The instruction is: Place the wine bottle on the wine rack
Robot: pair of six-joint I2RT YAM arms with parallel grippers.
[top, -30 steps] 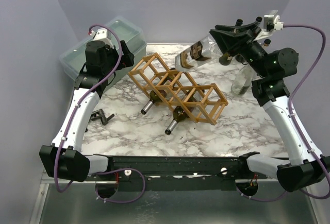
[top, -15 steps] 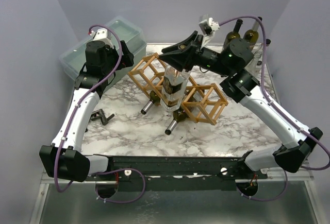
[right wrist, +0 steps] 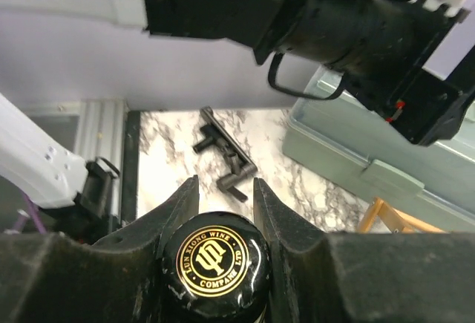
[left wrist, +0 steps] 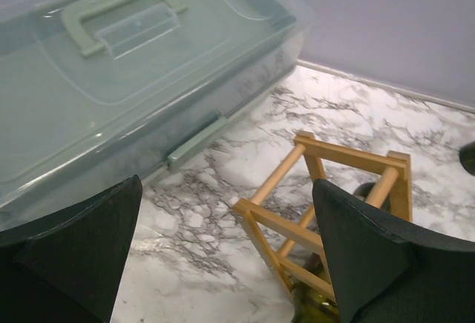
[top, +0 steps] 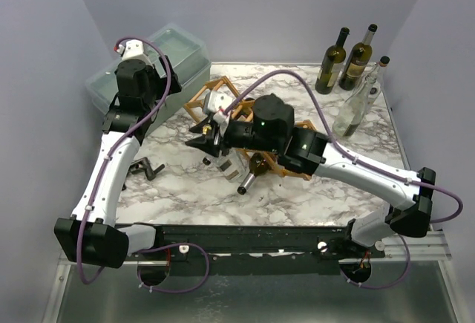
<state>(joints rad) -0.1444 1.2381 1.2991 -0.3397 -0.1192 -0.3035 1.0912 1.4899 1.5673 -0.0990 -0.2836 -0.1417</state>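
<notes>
My right gripper (right wrist: 225, 189) is shut on the black, gold-printed cap end of the wine bottle (right wrist: 215, 261). From above, that gripper (top: 204, 136) sits over the wine rack's front-left side, and the bottle's clear body (top: 230, 162) hangs under it, close to the table. The light wooden wine rack (top: 217, 89) lies diagonally mid-table, mostly covered by the right arm. Two bottle necks (top: 249, 182) poke out of its near side. My left gripper (left wrist: 226, 249) is open above the green box's front edge, left of the rack, holding nothing.
A translucent green lidded box (top: 174, 52) fills the back left corner. A black tool (top: 146, 167) lies near the left arm. Two dark bottles (top: 332, 59) and a clear one (top: 360, 100) stand at the back right.
The right arm swung the bottle from the back right, across the rack, down to its front-left side. The left wrist shifted slightly.
</notes>
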